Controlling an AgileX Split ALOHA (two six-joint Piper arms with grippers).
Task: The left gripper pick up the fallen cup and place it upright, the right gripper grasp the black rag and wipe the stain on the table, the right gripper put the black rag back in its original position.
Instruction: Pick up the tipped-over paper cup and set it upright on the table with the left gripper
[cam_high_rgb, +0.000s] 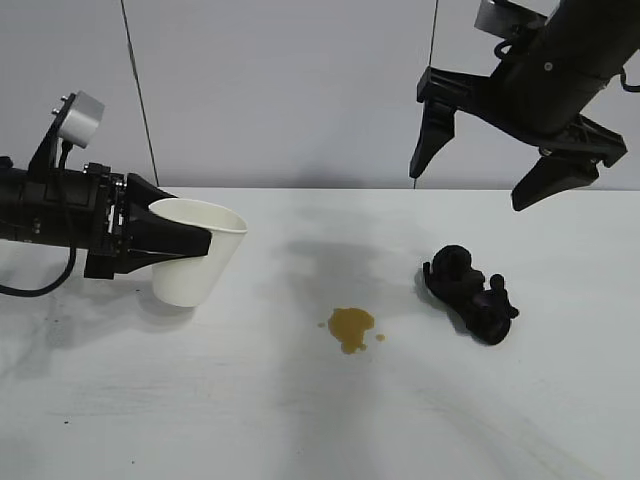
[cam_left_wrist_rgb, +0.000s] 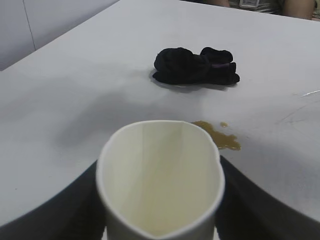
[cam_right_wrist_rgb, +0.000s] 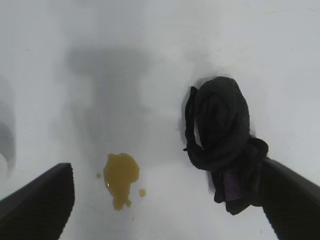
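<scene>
Exterior: left gripper (cam_high_rgb: 190, 243) clenched on the cup (cam_high_rgb: 195, 262), which sits tilted, base at or just above the table (cam_high_rgb: 320, 420). Right gripper (cam_high_rgb: 480, 165) hangs spread wide, empty, above the black rag (cam_high_rgb: 470, 292); the stain (cam_high_rgb: 351, 327) lies between both claws.

Left wrist: cup mouth squeezed oval between the fingers; rag and stain beyond it.

Right wrist: rag beneath one fingertip, stain between the fingers.

Step in hand, likely: righting the cup. Next: set it level, release.

One cup (cam_high_rgb: 196, 250), one black rag (cam_high_rgb: 470, 292), one stain (cam_high_rgb: 351, 326).
</scene>
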